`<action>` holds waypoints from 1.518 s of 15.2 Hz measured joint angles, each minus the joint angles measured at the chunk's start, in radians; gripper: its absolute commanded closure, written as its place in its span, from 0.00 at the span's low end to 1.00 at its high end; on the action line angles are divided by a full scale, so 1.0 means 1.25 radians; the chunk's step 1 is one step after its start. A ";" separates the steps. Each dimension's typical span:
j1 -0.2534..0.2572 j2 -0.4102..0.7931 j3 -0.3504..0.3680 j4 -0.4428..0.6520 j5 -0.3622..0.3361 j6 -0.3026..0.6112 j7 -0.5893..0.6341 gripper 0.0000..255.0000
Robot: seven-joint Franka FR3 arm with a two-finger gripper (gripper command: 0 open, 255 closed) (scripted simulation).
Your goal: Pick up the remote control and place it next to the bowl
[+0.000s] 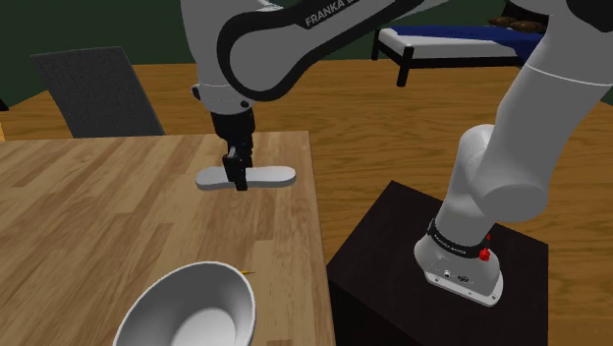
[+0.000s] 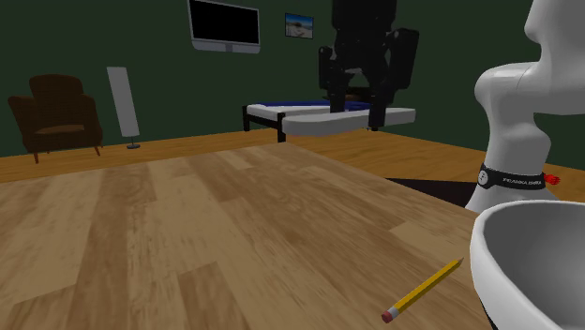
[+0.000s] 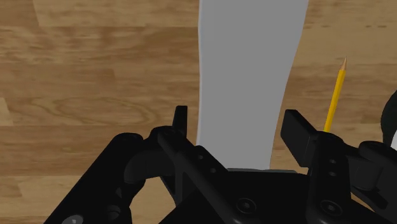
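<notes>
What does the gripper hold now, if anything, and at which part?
The gripper holds the grey remote, its fingers clasping the two long sides near the middle.

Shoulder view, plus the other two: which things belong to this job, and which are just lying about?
Job: grey remote control, clasped in the hand; white bowl; wooden table.
Lying about: pencil by the bowl; chair; bed; armchair; wall screen.
</notes>
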 measured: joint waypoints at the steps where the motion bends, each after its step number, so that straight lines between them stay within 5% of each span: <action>1: 0.001 0.003 0.001 -0.009 0.000 0.012 0.002 1.00; 23: 0.002 0.104 0.005 -0.126 -0.025 0.228 0.015 1.00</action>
